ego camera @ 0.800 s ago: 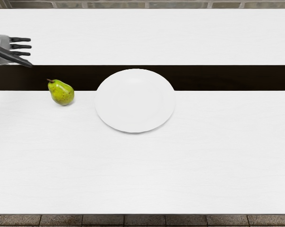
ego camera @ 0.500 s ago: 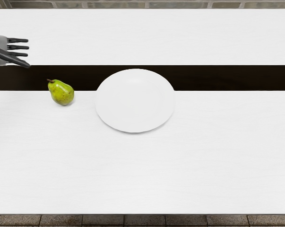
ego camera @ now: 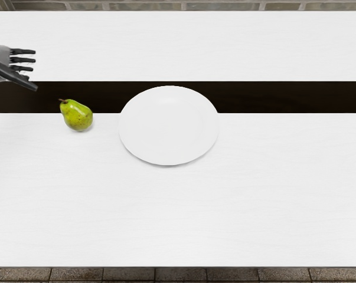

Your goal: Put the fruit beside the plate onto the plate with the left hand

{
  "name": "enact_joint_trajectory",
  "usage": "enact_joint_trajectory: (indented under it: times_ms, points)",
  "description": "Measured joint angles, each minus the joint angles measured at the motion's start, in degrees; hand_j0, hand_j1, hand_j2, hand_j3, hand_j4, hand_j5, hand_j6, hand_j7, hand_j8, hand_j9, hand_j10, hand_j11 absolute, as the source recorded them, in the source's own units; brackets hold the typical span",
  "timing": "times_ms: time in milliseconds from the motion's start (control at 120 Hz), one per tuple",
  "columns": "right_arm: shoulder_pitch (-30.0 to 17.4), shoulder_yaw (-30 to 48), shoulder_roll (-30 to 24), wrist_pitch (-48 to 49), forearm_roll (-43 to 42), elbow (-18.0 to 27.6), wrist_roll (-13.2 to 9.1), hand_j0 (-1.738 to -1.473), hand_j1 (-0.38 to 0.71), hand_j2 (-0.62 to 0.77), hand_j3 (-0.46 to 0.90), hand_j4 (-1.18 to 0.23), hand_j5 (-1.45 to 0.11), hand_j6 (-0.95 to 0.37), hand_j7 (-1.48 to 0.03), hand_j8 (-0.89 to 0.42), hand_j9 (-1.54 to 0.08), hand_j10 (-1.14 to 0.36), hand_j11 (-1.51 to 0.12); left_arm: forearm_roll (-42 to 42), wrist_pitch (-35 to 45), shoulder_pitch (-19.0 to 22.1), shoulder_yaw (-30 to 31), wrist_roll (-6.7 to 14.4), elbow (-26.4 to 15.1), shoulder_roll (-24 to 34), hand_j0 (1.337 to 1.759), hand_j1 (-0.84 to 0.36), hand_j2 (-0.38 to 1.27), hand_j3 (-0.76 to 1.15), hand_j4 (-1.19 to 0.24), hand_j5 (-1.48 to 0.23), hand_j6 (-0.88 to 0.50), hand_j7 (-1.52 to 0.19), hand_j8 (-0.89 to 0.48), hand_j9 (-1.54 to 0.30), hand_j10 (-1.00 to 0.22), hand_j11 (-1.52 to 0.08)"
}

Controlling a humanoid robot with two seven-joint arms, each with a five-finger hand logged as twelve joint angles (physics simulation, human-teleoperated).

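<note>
- My left hand (ego camera: pixel 6 63) shows at the left edge of the view, over the far white surface (ego camera: pixel 195 47), with only the wrist end of the arm behind it in sight.
- My fingers (ego camera: pixel 24 52) are stretched out straight and held apart, pointing right. They grip nothing. The lowest one is longer in this view and slants down to the right, its tip reaching the top edge of the dark band (ego camera: pixel 284 97).
- The pear (ego camera: pixel 77 115) lies on the near table (ego camera: pixel 225 194), right at its far edge, with its narrow stem end turned up and left so that it shows against the band.
- The pear is green with a few darker speckles, and it rests on its side rather than upright.
- My hand is apart from the pear: it is above and to the left of it in the view, with the band between us. No finger touches it.
- The plate (ego camera: pixel 168 125) is white and round and sits to the right of the pear on the same table. Its far rim shows against the band.
- The pear is near the plate's left rim but not touching it. A strip of bare table separates them, so the pear is beside the plate, not on it.
- Grey floor tiles (ego camera: pixel 166 275) run along the bottom edge, past the table's near side.
</note>
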Motion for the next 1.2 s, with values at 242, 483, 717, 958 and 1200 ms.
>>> enact_joint_trajectory:
  times_ms: [242,483,717,958,1200]
  points:
    - [0.0,0.0,0.0,0.0,0.0,0.0,0.0,-1.658,-0.35,0.00,0.00,0.00,0.00,0.00,0.00,0.00,0.00,0.00,0.00,6.8,1.1,2.8,0.2,-11.0,-6.6,-0.1,1.658,0.35,0.00,0.00,0.00,0.00,0.00,0.00,0.00,0.00,0.00,0.00]
    - [0.0,0.0,0.0,0.0,0.0,0.0,0.0,-1.658,-0.35,0.00,0.00,0.00,0.00,0.00,0.00,0.00,0.00,0.00,0.00,8.7,2.3,5.5,0.0,-13.5,-11.6,0.4,1.658,0.35,0.00,0.00,0.00,0.00,0.00,0.00,0.00,0.00,0.00,0.00]
    - [0.0,0.0,0.0,0.0,0.0,0.0,0.0,-1.658,-0.35,0.00,0.00,0.00,0.00,0.00,0.00,0.00,0.00,0.00,0.00,9.0,2.4,7.9,0.0,-13.8,-14.1,2.7,1.658,0.35,0.00,0.00,0.00,0.00,0.00,0.00,0.00,0.00,0.00,0.00]
    - [0.0,0.0,0.0,0.0,0.0,0.0,0.0,-1.658,-0.35,0.00,0.00,0.00,0.00,0.00,0.00,0.00,0.00,0.00,0.00,9.0,2.4,9.0,-0.1,-13.8,-14.5,2.4,1.658,0.35,0.00,0.00,0.00,0.00,0.00,0.00,0.00,0.00,0.00,0.00]
    - [0.0,0.0,0.0,0.0,0.0,0.0,0.0,-1.658,-0.35,0.00,0.00,0.00,0.00,0.00,0.00,0.00,0.00,0.00,0.00,9.2,10.0,9.8,-0.1,-13.9,-14.5,2.3,1.658,0.35,0.00,0.00,0.00,0.00,0.00,0.00,0.00,0.00,0.00,0.00]
